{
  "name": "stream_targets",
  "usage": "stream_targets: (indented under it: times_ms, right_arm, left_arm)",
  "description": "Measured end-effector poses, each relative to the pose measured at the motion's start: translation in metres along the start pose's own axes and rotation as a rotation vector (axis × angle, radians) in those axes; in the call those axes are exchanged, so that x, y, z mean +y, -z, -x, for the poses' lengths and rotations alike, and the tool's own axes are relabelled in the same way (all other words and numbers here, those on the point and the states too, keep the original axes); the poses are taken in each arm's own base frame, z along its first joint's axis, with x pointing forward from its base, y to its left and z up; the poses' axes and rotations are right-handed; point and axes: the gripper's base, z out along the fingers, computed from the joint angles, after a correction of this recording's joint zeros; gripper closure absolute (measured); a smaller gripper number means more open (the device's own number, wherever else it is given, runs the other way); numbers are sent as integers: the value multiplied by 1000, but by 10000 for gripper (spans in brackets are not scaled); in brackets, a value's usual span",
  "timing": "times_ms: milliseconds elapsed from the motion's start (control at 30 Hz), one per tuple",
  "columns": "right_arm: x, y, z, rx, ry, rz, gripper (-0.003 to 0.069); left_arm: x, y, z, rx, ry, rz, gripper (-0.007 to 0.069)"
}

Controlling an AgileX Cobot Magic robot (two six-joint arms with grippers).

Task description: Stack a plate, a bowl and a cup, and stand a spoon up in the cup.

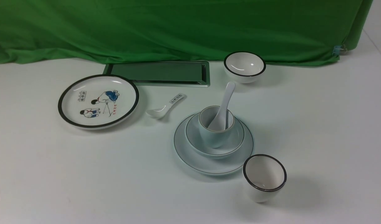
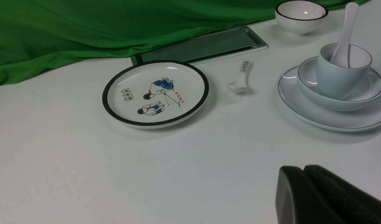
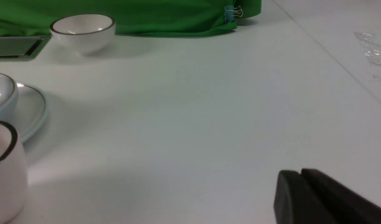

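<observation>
Altogether two plates (image 1: 213, 163), two bowls (image 1: 216, 146), two cups (image 1: 212, 137), two spoons (image 1: 223, 107).

Both claws, left (image 2: 302, 174) and right (image 3: 300, 177), seem pressed together, holding nothing.

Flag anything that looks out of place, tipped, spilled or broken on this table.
Nothing stands out. The plate, bowl and cup are stacked, the spoon leaning in the cup. No chips or spills show.

Glossy ceramic spoon (image 1: 223, 107) and cup (image 1: 216, 129); matt white table (image 1: 84, 174); green cloth (image 1: 178, 28).
</observation>
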Motion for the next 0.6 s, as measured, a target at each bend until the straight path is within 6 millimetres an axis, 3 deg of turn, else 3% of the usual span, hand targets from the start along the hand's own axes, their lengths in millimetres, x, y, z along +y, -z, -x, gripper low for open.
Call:
stream_targets:
  times_ms: [433,600]
  right_arm:
    - [0,0,0,-1,-1,0,568]
    - [0,0,0,-1,-2,0,555]
  left_arm:
    - [0,-4,-3,-12,3,3,653]
    - [2,-25,-20,-156,46,52,653]
